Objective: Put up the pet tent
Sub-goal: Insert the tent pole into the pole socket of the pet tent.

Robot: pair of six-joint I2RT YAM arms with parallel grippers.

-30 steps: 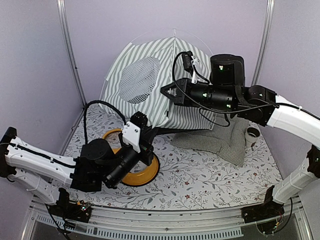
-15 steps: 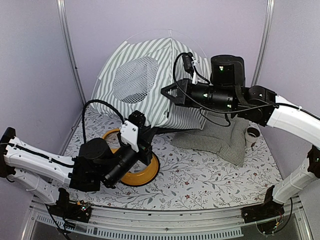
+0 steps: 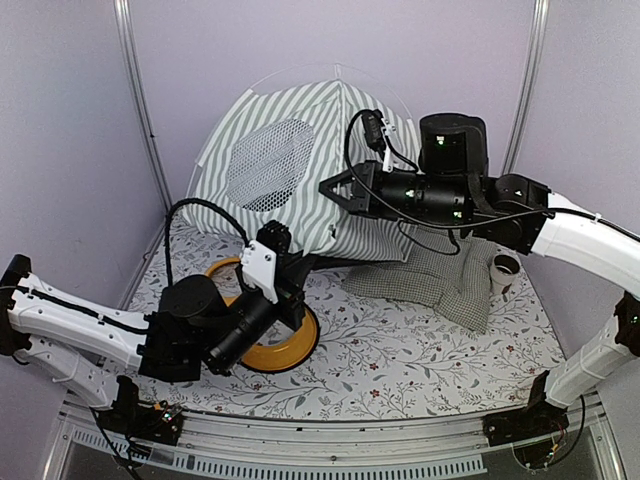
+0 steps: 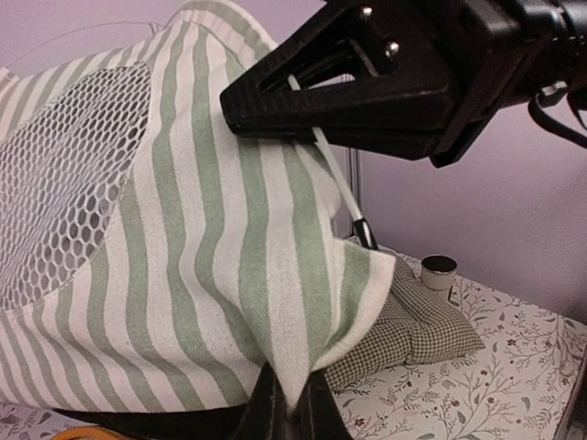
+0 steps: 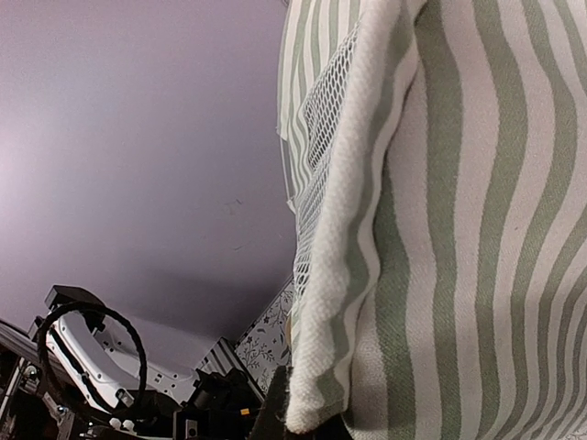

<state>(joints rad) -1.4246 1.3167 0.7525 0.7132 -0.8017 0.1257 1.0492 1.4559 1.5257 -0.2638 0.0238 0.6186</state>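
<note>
**A:** Status on both tools?

**B:** My left tool [image 4: 286, 408] is pinched tight on the bottom corner of the pet tent [image 3: 310, 215], with striped cloth bunched between the fingers. My right tool [image 4: 243, 105] is clamped narrow on the striped cloth at the tent's front edge. The right wrist view shows the hem sitting in that same grip.

**A:** Where's the tent?

**B:** At 11 to 12 o'clock on the table [image 3: 400, 350], up against the back wall. The round mesh window [image 3: 268, 163] faces 9 o'clock. The pole arcs over the top, and the lower right edge hangs loose over the cushion [image 3: 440, 280].

**A:** Where's the cushion?

**B:** It's the green-checked one, lying flat at 2 o'clock, partly under the tent's edge.

**A:** Any containers?

**B:** Two. There's a white cup [image 3: 505, 270] at 3 o'clock, upright and just beside the cushion's right end. It has a dark rim in my left wrist view, and I can't tell what's inside. There's also a yellow dish [image 3: 290, 352] at 9 o'clock. My left arm lies across it, so its middle is hidden and I can't tell the contents.

**A:** How are the arms placed?

**B:** The left reaches in low from 8 o'clock. The right comes across high from 3 o'clock, above the cushion.
</note>
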